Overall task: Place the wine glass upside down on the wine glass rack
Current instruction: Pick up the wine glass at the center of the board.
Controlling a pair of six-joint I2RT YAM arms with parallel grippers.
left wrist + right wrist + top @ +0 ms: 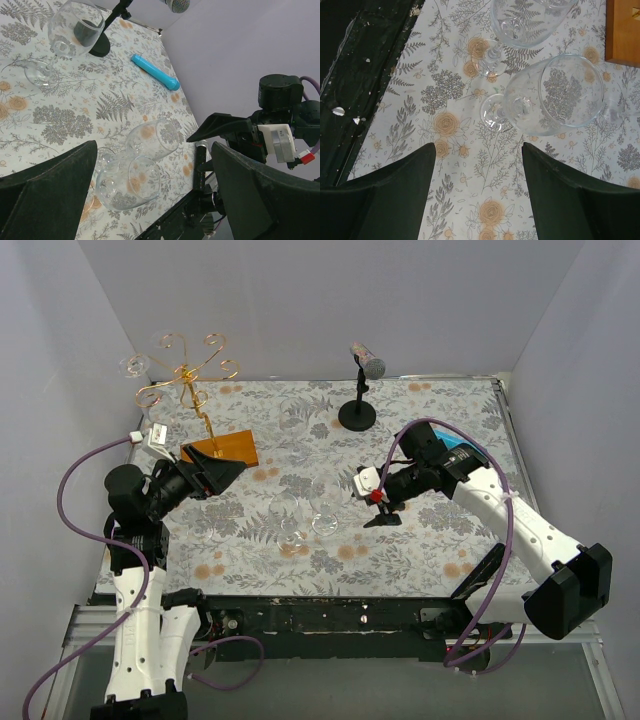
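Two clear wine glasses stand upright mid-table, one just left of the other. In the left wrist view they are the nearer glass and the farther one. My left gripper is open over the rack's base, left of both, and holds nothing. My right gripper is open just right of them. In its view an upright glass has its foot just ahead of the empty jaws. The gold wire wine glass rack stands at the back left on its wooden base.
A third glass stands upright near the back, also in the left wrist view. A black microphone stand is beside it. A blue cylinder lies at the right. What looks like a clear glass is at the rack's left arm. The table's dark front edge is near.
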